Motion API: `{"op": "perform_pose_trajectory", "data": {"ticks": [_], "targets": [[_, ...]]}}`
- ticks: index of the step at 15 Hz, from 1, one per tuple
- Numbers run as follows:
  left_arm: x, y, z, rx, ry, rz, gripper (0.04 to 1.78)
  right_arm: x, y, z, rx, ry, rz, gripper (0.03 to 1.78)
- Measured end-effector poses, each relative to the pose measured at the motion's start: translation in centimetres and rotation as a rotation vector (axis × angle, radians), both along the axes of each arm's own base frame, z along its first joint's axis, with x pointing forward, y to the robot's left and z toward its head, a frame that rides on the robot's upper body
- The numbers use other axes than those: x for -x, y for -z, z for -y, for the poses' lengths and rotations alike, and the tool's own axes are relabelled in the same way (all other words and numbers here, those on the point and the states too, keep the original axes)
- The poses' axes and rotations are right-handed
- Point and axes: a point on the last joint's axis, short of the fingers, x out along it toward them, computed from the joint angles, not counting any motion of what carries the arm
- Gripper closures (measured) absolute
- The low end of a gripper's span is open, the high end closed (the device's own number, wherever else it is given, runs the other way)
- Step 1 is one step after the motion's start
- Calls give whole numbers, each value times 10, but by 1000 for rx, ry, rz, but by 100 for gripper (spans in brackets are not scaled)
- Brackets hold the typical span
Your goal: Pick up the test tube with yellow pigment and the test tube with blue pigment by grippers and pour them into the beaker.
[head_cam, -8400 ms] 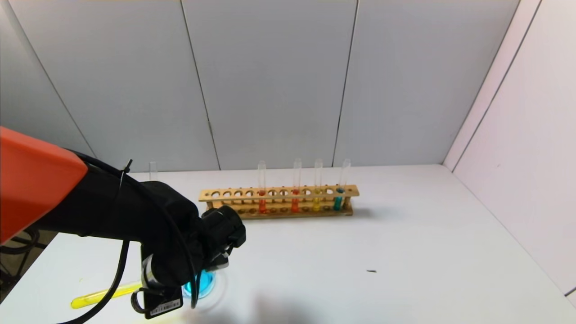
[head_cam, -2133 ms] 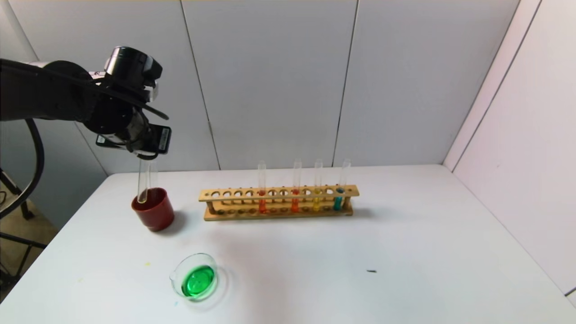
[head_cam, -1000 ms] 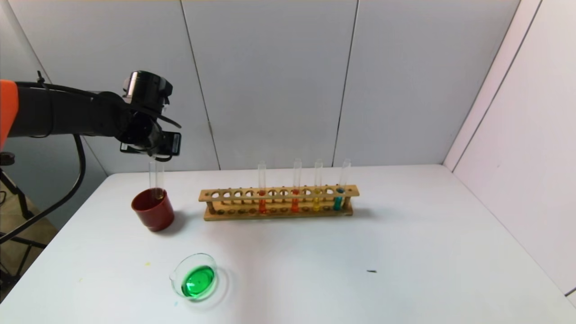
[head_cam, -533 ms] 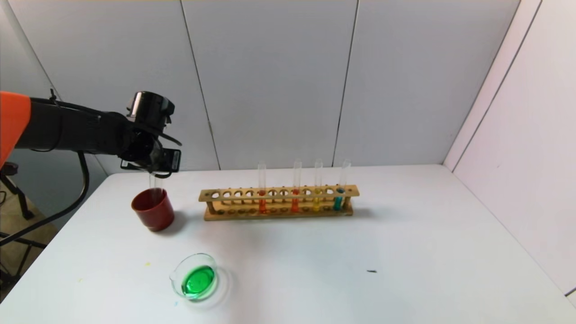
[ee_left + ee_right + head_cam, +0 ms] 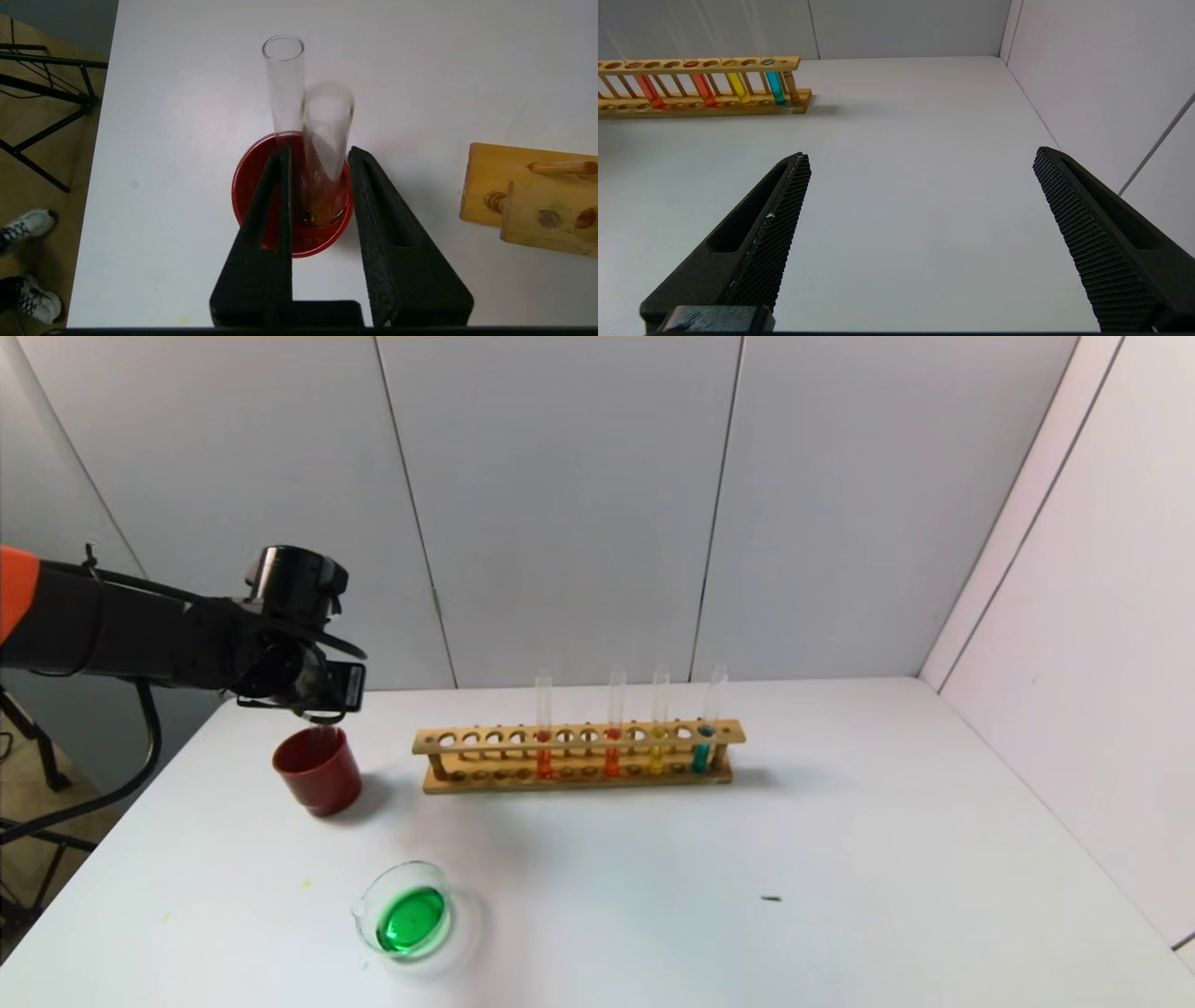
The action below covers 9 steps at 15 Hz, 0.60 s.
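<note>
White worktop (image 5: 840, 859): it carries everything you see here. Wooden rack (image 5: 485, 782), along the rear edge near the middle, holds four tubes upright. The left gripper (image 5: 318, 156) hangs over the red cup (image 5: 317, 779) near the rear left corner. Its jaws are parted a little around an emptied tube (image 5: 327, 135), with a gap on one side, so judge that tube loose. A second empty tube (image 5: 284, 79) leans in the cup. The right gripper (image 5: 922, 153) is spread wide and empty, low over the worktop's right side.

The beaker (image 5: 373, 896), near the front left edge, holds green liquid, so both colours have probably gone in. The test tube with yellow pigment (image 5: 657, 756) and the test tube with blue pigment (image 5: 701, 751) stand at the rack's right end. Expect light, smooth, brittle glass: take hold on the bare upper length, pinch gently and lift straight up.
</note>
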Motion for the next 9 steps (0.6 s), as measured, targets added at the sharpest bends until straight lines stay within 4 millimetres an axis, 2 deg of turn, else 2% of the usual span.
{"op": "perform_pose_trajectory", "data": {"ticks": [2,6,9], "targets": [[4,0,0,0,-1,-3,107,0,0,0,0,0,0,7],[14,-3,-2,5,4,-7,40,0,0,0,0,-1,0,7],[28,-12,-3,14,12,5,13,0,0,0,0,-1,0,7]]}}
